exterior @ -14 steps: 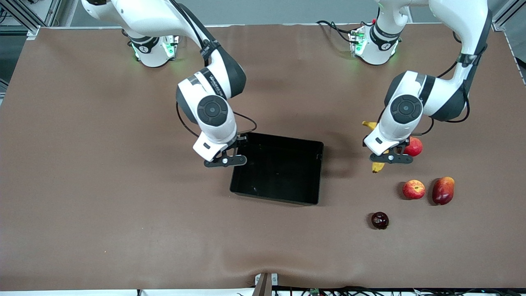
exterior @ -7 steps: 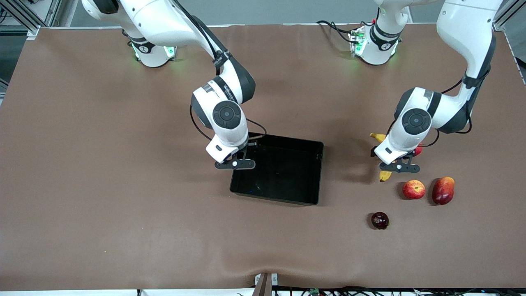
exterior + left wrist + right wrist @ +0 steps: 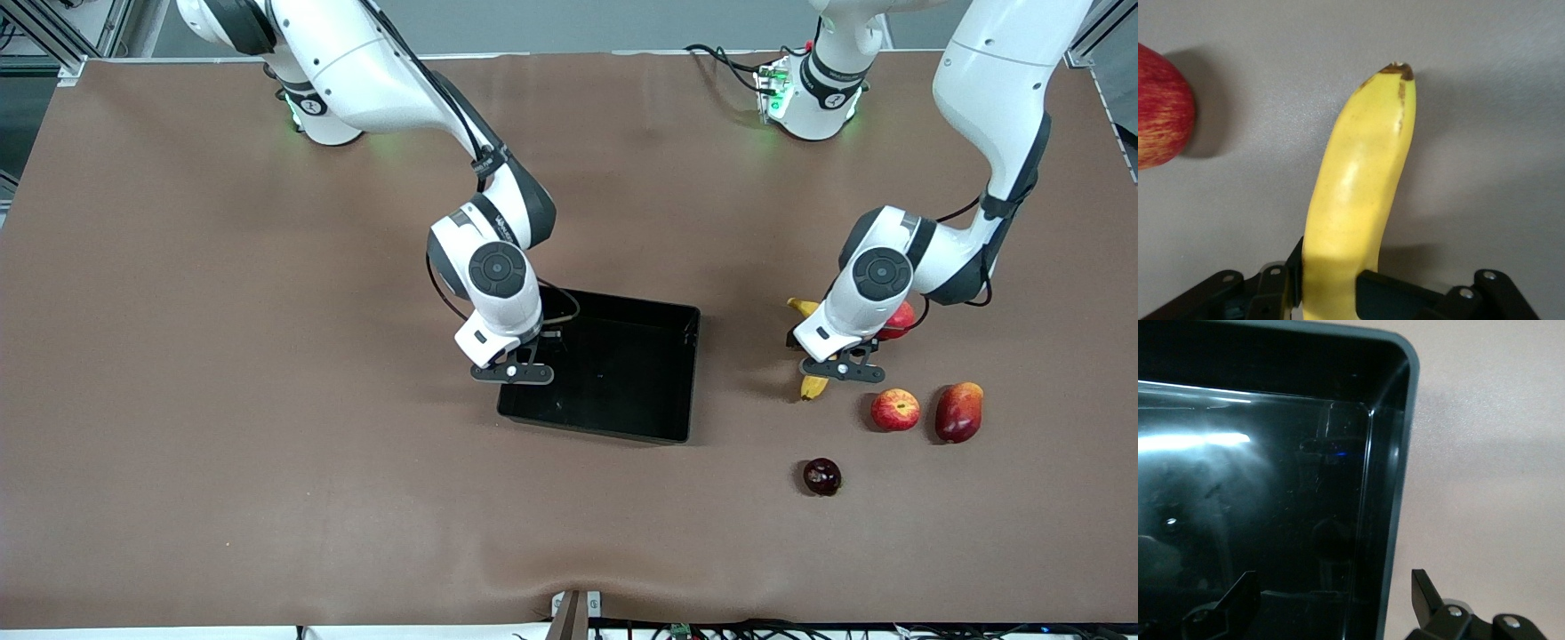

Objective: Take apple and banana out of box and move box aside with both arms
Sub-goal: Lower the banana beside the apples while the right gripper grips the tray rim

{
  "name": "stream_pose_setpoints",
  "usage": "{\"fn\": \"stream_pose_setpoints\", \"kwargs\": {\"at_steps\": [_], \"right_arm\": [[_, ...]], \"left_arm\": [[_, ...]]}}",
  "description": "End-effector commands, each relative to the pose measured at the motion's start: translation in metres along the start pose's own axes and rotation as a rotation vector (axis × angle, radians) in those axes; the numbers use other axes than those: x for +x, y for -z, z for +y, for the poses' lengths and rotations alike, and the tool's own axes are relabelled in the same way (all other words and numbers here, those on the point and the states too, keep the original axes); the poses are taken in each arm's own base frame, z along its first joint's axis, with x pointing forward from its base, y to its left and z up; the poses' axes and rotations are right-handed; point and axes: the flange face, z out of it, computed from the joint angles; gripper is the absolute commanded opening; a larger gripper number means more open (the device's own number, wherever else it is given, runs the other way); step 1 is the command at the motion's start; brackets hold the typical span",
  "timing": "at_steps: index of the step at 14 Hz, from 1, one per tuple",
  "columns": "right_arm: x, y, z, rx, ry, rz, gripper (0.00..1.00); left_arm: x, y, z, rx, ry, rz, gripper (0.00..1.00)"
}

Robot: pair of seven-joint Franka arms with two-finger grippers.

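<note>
The banana (image 3: 1355,200) sat clamped in my left gripper (image 3: 1338,293), its brown-tipped end sticking out past the fingers in the left wrist view. In the front view that gripper (image 3: 840,366) was low over the bench (image 3: 222,356) toward the left arm's end, with the yellow fruit (image 3: 811,386) showing at either side of the wrist. A plain red fruit (image 3: 900,318) lay just beside the wrist, partly hidden by it; I could not tell whether the banana was touching the bench surface.

The apple (image 3: 894,409) rested on the bench nearer to the front camera than the left gripper, close to it, and the red-orange mango (image 3: 958,412) lay beside the apple toward the left arm's end. A small dark red fruit (image 3: 821,476) sat nearer still to the front edge, apart from the rest.

The black box (image 3: 613,422) stood around the middle of the bench. My right gripper (image 3: 513,372) was at the box's edge on the right arm's side. In the right wrist view its fingers (image 3: 1425,590) were spread wide and straddled the box's wall (image 3: 1395,520), one finger inside the box and one outside, gripping nothing that I could see.
</note>
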Motion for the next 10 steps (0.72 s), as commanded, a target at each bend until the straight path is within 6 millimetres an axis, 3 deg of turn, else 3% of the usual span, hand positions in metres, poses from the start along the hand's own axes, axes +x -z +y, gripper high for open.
{"fn": "stream_pose_setpoints", "kwargs": {"at_steps": [1, 2, 3, 5, 6, 7, 10], "right_arm": [[0.003, -0.005, 0.007, -0.004, -0.03, -0.009, 0.7], [0.001, -0.008, 0.007, -0.007, -0.024, -0.017, 0.23], [0.001, -0.008, 0.008, -0.004, -0.03, -0.021, 0.0], [0.0, -0.008, 0.007, -0.003, -0.034, -0.022, 0.0], [0.0, -0.008, 0.006, -0.005, -0.03, -0.022, 0.0], [0.0, -0.007, 0.006, -0.002, -0.03, -0.021, 0.0], [-0.001, -0.003, 0.005, -0.001, -0.028, -0.018, 0.0]], "left_arm": [[0.005, -0.004, -0.015, 0.022, -0.007, 0.024, 0.0], [0.006, -0.004, -0.013, 0.021, -0.009, 0.025, 0.0], [0.006, -0.004, -0.013, 0.021, -0.009, 0.025, 0.13], [0.009, -0.002, -0.014, 0.021, -0.008, 0.031, 0.35], [0.01, -0.001, -0.015, 0.022, -0.011, 0.032, 0.82], [0.011, 0.004, -0.014, 0.026, -0.03, 0.041, 1.0], [0.018, 0.032, -0.011, 0.038, -0.027, 0.081, 1.0]]}}
